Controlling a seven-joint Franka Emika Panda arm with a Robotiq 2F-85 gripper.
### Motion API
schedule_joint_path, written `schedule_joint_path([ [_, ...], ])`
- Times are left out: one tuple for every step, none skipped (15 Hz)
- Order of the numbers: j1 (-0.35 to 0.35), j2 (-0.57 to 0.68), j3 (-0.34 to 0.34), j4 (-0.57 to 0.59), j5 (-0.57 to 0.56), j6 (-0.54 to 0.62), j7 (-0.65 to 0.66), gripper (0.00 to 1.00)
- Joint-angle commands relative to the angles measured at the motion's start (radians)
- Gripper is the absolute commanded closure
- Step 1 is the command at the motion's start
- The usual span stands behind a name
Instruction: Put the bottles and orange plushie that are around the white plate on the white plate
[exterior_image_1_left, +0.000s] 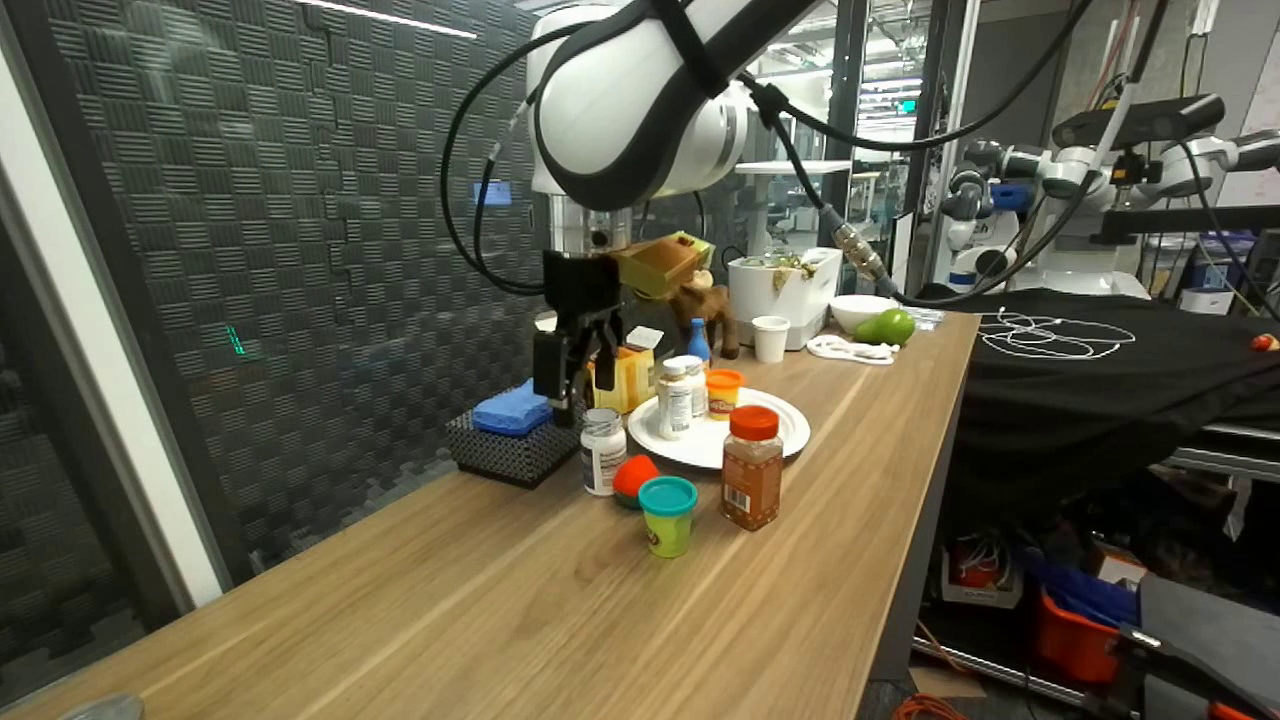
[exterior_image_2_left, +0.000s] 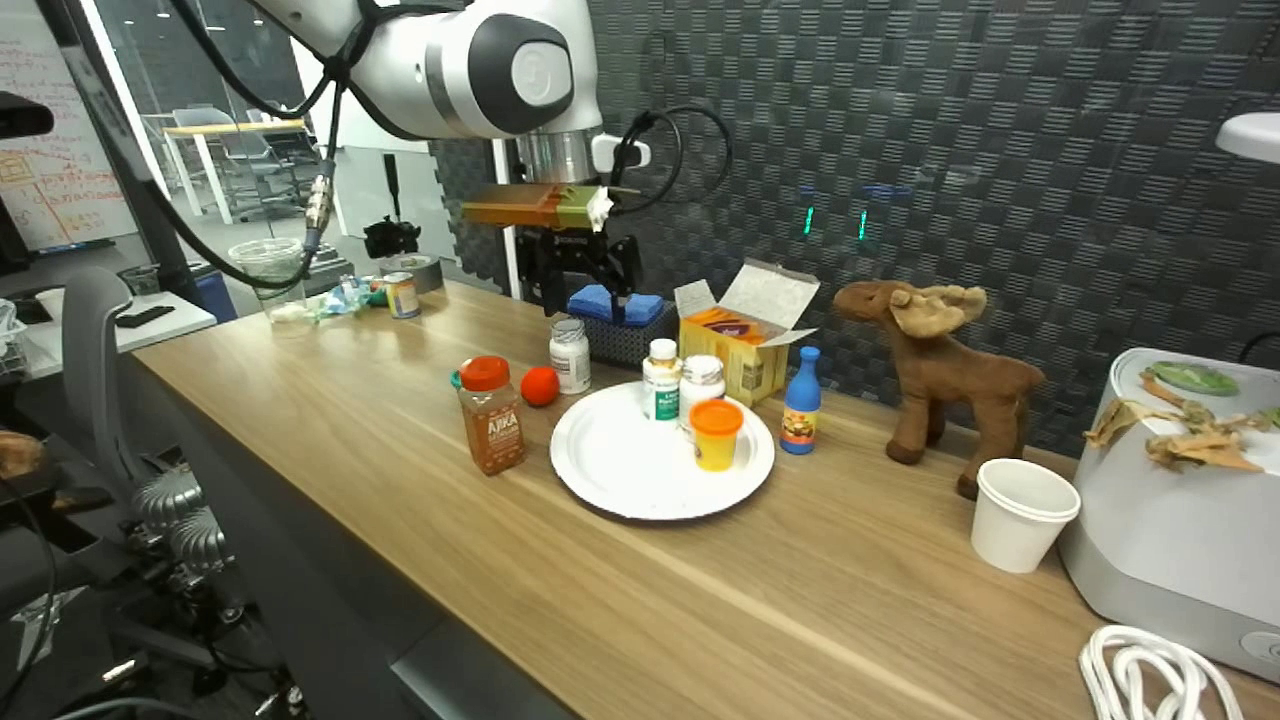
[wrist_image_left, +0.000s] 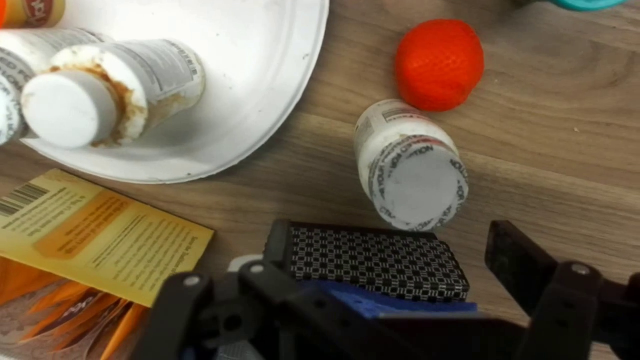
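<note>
Exterior views (both): white robot arm (exterior_image_1_left: 600, 130) extended over a wooden table (exterior_image_1_left: 450, 600). On the table lies the white plate (exterior_image_2_left: 620, 465), and near it stands a black patterned box (exterior_image_1_left: 500, 450). The gripper (exterior_image_2_left: 587, 300) hangs over the table near this box, its jaws parted wide with nothing between them. Off the plate, near the rim, stands the amber-orange bottle (exterior_image_2_left: 492, 425), red-capped and upright. On the plate stand the white-capped bottle (exterior_image_2_left: 661, 385) and a second white bottle (exterior_image_2_left: 701, 380). The capless white bottle (wrist_image_left: 407, 160) stands upright on the table, just beside the box; in the wrist view it lies ahead of the gap between the jaws, not within it. A smaller orange-lidded tub (exterior_image_2_left: 716, 445) shares the plate. Last, the orange plushie (wrist_image_left: 440, 65) rests on the table just beside the capless white bottle; whether the two touch is uncertain from these angles. Step in hand, as judged: approach to the capless white bottle, which, like the orange plushie and the amber-orange bottle, has yet to be put on the plate. The next move would call for bringing the jaws astride that bottle, lowering without nudging the plushie, then closing on the body and lifting towards the bare side of the plate.
</note>
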Motion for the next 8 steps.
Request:
schedule_joint_path([
  [-0.001,-0.007,0.007,0.002,0.024,0.010,-0.016,0.00],
  [-0.001,-0.009,0.008,-0.002,0.026,0.010,-0.015,0.00],
  [-0.001,-0.013,0.008,-0.007,0.027,0.009,-0.013,0.00],
  [0.000,-0.017,0.008,-0.012,0.030,0.006,-0.009,0.00],
  [0.000,-0.023,0.007,-0.019,0.031,0.003,-0.005,0.00],
  [-0.001,-0.028,0.007,-0.025,0.034,0.003,-0.004,0.00],
  [-0.002,-0.033,0.006,-0.034,0.037,0.004,0.000,0.00],
  [-0.003,-0.038,0.005,-0.044,0.042,0.003,0.003,0.00],
])
